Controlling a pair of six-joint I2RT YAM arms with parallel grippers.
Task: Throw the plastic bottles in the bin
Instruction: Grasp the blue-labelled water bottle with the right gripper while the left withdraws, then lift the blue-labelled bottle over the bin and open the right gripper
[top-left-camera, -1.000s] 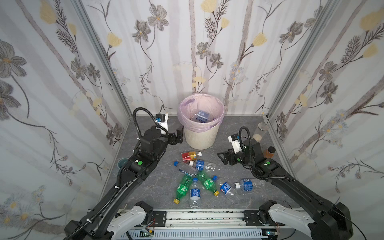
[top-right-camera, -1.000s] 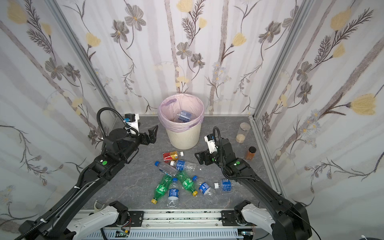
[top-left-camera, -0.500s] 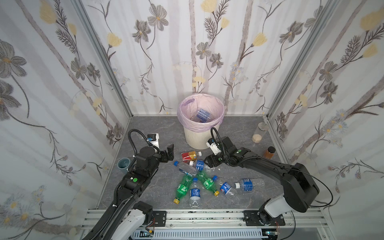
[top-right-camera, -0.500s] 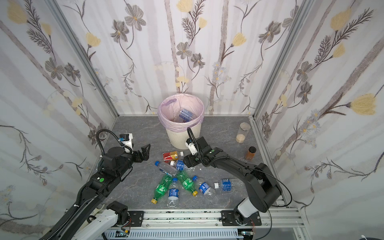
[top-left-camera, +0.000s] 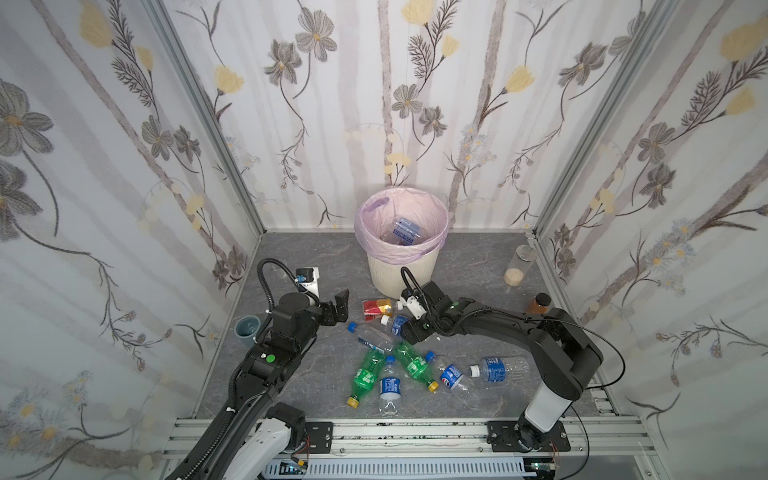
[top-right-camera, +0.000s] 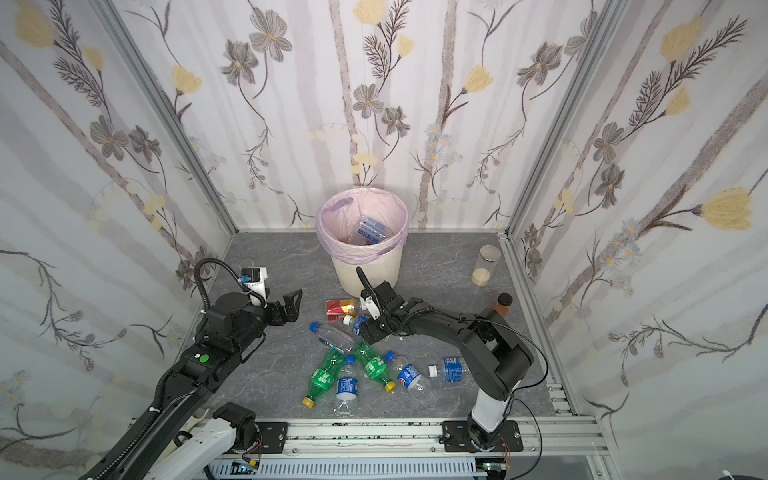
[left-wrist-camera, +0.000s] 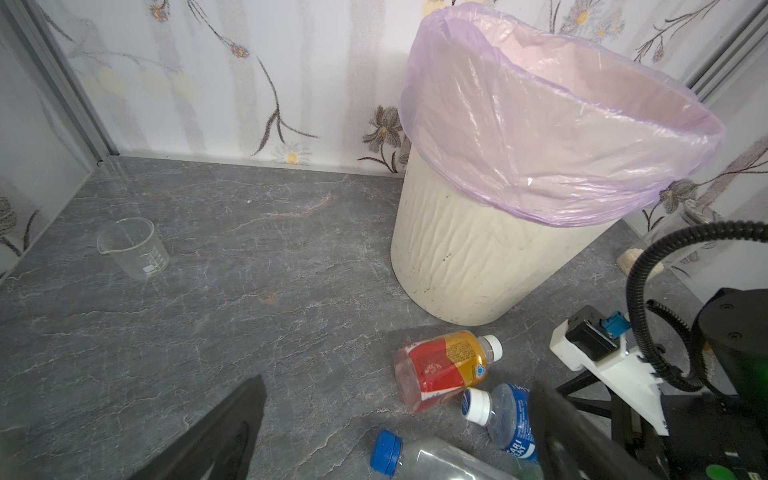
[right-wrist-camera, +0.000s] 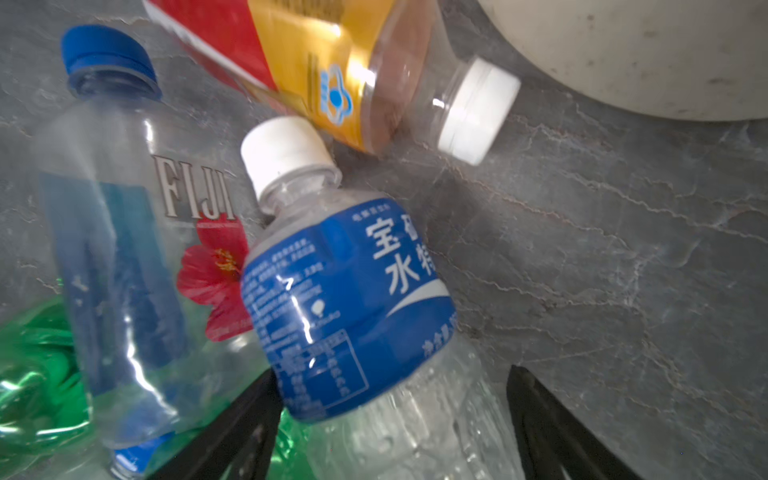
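Plastic this thin may squirt sideways: the blue-label bottle (right-wrist-camera: 345, 291) lies on the bin's (top-left-camera: 401, 270) near side, just beside the red-and-yellow bottle (right-wrist-camera: 299, 54), and uneven jaw contact could kick it away. Reaching low and leftward, the right gripper (top-left-camera: 404, 328) has its jaws apart astride it; the left gripper (top-left-camera: 338, 305) hovers left, spread wide, empty.
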